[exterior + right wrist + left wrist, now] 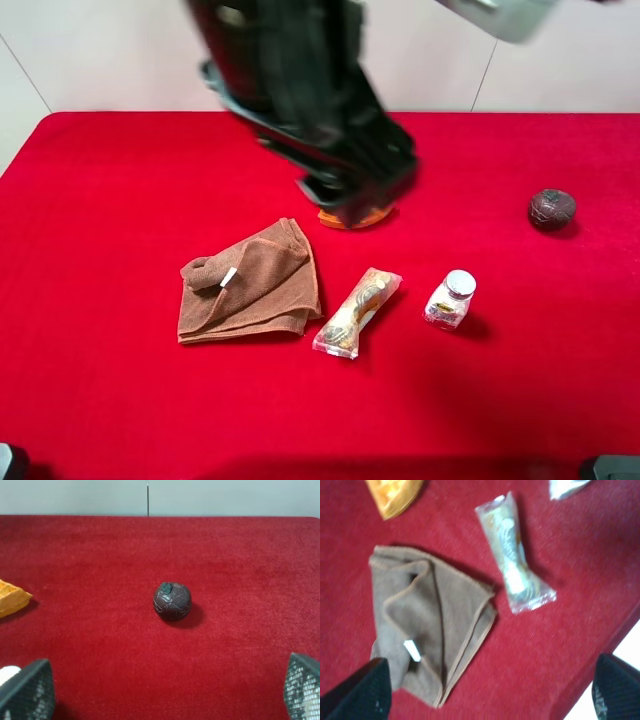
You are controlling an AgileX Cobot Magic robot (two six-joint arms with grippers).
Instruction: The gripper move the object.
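A red table (pixel 100 400) fills the scene. Above its far middle hangs the blurred black left arm (pixel 300 90), whose gripper (pixel 485 690) shows its fingertips spread wide apart with nothing between them. The right gripper (pixel 165 690) likewise stands apart and bare. A crumpled brown cloth (pixel 250 283) lies left of centre, a clear snack packet (pixel 357 312) just beside it. The small glass bottle (pixel 451 299) stands upright right of the packet, untouched. A dark ball (pixel 552 208) sits far right, and an orange piece (pixel 352 216) peeks from under the arm.
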